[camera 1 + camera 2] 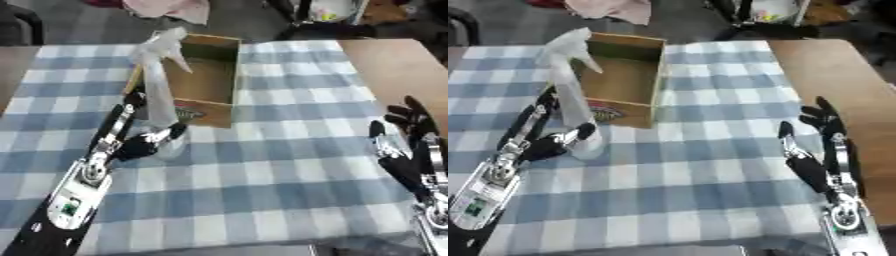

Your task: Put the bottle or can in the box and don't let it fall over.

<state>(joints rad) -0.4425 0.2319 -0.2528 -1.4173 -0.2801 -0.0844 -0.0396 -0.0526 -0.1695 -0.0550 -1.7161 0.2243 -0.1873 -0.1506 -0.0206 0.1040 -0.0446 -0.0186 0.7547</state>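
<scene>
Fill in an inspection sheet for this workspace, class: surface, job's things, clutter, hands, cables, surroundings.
Surface: blue and white checked cloth over the table.
Job's things: clear spray bottle upright on the cloth, outside the open cardboard box.
Clutter: nothing seen.
Hands: left hand open beside the bottle; right hand open, idle at the right edge.
Cables: nothing seen.
Surroundings: bare wooden tabletop to the right; pink cloth beyond the table.
</scene>
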